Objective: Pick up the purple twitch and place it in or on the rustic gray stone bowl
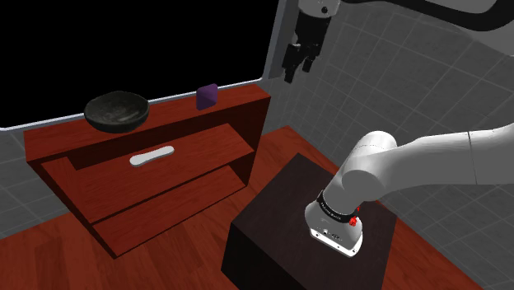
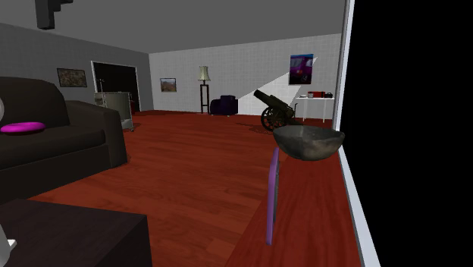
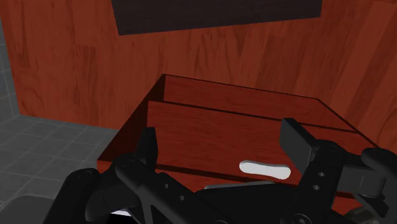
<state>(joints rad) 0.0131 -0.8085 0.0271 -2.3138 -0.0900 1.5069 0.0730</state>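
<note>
From the shoulder view, the hand (image 1: 296, 70) hung high by the grey gridded wall (image 1: 354, 82), above and beyond the right end of a stepped shelf (image 1: 198, 144) of red-brown grained wood. The twitch (image 1: 207, 95), a thin purple slab with rounded corners, stood on edge on the shelf's top board near that end, broad face to the camera, long axis upright. The bowl (image 1: 117, 110), dark grey, mottled and round, sat well apart toward the left end. A flat white piece (image 1: 151, 156) with rounded ends lay on the step below. In the second exterior view the twitch (image 2: 270, 196) appeared edge-on as a narrow upright strip, with the bowl (image 2: 308, 142) beyond it. In the wrist view the hand (image 3: 222, 137) was open, its black fingers (image 3: 147, 149) standing apart over the shelf (image 3: 210, 127) and the white piece (image 3: 264, 169).
</note>
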